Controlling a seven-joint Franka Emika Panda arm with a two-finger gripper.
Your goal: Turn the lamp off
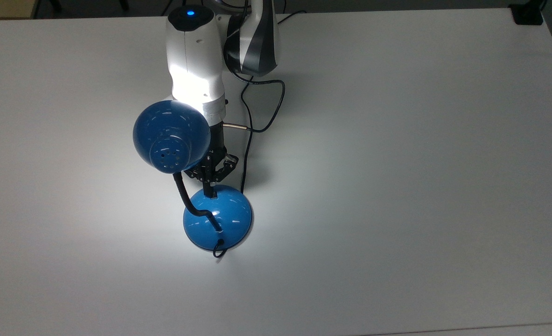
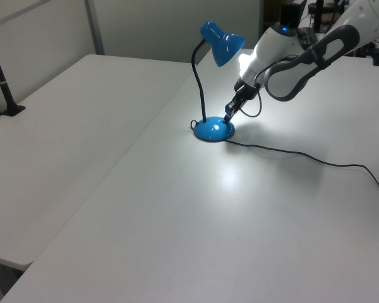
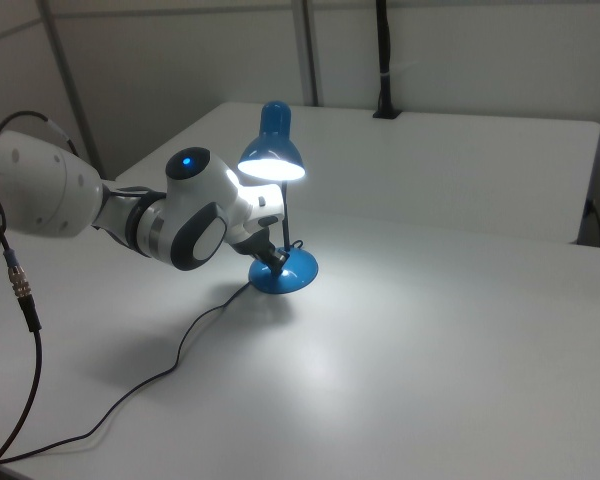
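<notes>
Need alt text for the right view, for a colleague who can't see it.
A lit blue lamp stands on a white table, its shade glowing over the robot's wrist. The white arm reaches in from the right view's left, with the gripper at the lamp's base. A dark cord trails towards the lower left.

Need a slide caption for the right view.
Panda arm's hand pressing at the round base of the lit glossy blue gooseneck desk lamp on a white table.

The lamp [image 3: 272, 150] is lit, its shade glowing white underneath in the right view. It casts a bright pool on the table [image 1: 397, 140] around its base, fading toward dimmer grey edges. Glare washes out only a patch of the robot arm [image 1: 195, 70].
</notes>
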